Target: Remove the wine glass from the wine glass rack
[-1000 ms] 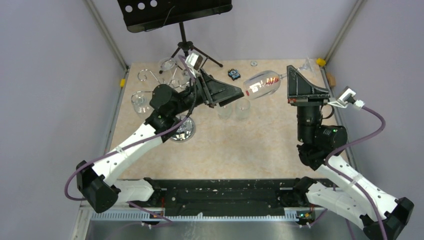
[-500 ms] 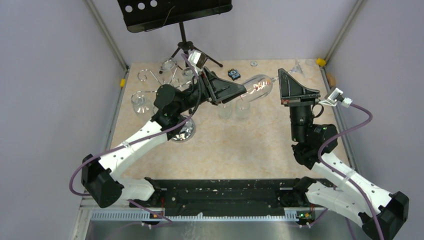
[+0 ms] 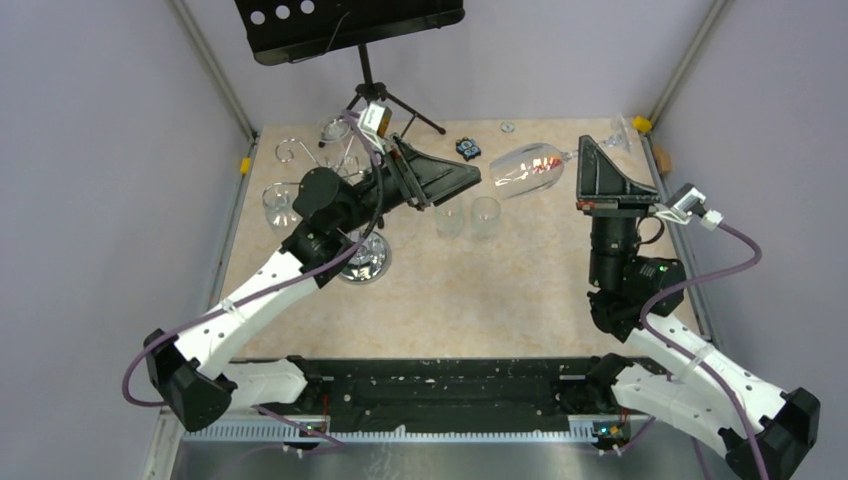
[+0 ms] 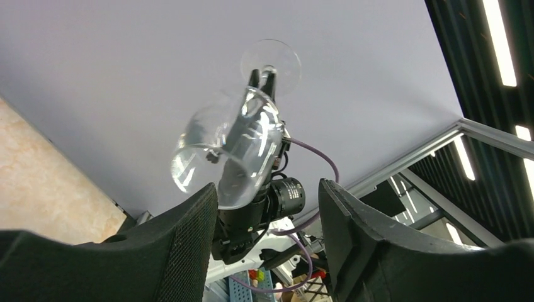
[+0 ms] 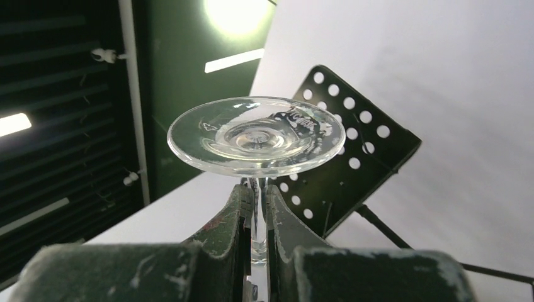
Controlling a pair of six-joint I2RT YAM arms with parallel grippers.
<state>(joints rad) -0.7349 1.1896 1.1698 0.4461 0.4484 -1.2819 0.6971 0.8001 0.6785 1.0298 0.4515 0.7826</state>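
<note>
- Wine glass (image 3: 528,168): one, off the rack and held in the air on its side. Its stem is pinched in the right pincer (image 3: 583,150).
- From the right wrist, the round foot (image 5: 255,135) sits just past the fingertips (image 5: 242,204), which are pressed onto the stem from both sides.
- The bowl points away from the right pincer toward the left pincer (image 3: 478,178), its rim just ahead of that pincer's tips.
- Left pincer: its two fingers (image 4: 189,220) stand spread and pinch nothing.
- Wine glass rack (image 3: 365,262): one, standing behind the left pincer, with its mirrored base partly under that arm. At least two glasses (image 3: 283,203) hang on its loops; the arm hides the exact count.
- Two clear glasses (image 3: 485,215) stand on the table (image 3: 500,290), below the gap between the pincers.
- One black music stand (image 3: 350,20) is well beyond both pincers.
</note>
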